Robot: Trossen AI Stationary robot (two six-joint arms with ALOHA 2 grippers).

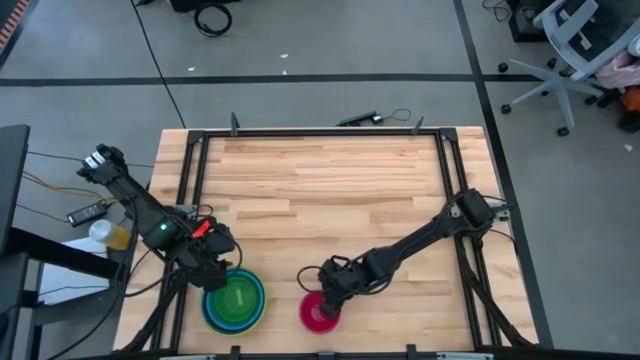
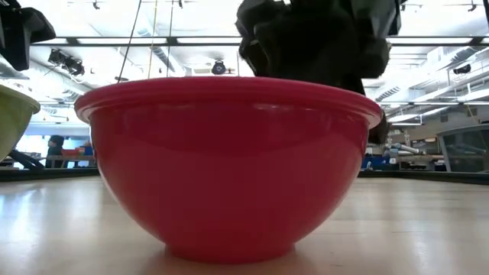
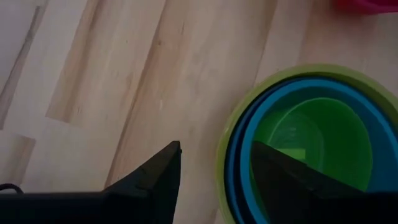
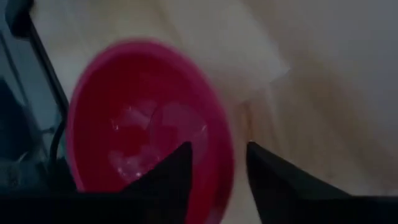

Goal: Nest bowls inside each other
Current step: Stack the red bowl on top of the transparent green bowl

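A stack of nested bowls [image 1: 235, 302] stands near the table's near edge, left of centre: a yellow-green bowl [image 3: 225, 149] outermost, blue bowls [image 3: 245, 134] inside it and a small green bowl [image 3: 320, 134] innermost. My left gripper [image 1: 214, 274] [image 3: 217, 152] hangs open over the stack's far-left rim. To the right, the magenta-red bowl [image 1: 318, 314] [image 2: 229, 160] stands upright on the wood. My right gripper [image 1: 328, 292] [image 4: 217, 158] is open at that bowl's rim. My right gripper slants down from the table's far right. One finger [image 4: 177, 168] stands inside the magenta-red bowl's rim [image 4: 225, 146] and the other outside it. Whether either finger touches the rim, I cannot tell. The bowl rests on the table.
Black frame rails [image 1: 190, 200] [image 1: 455, 175] run along the table's left, right and far sides. The far half of the wooden top [image 1: 320, 185] is bare. Both bowls stand close to the near edge. A bottle [image 1: 106, 234] lies off the table at the left.
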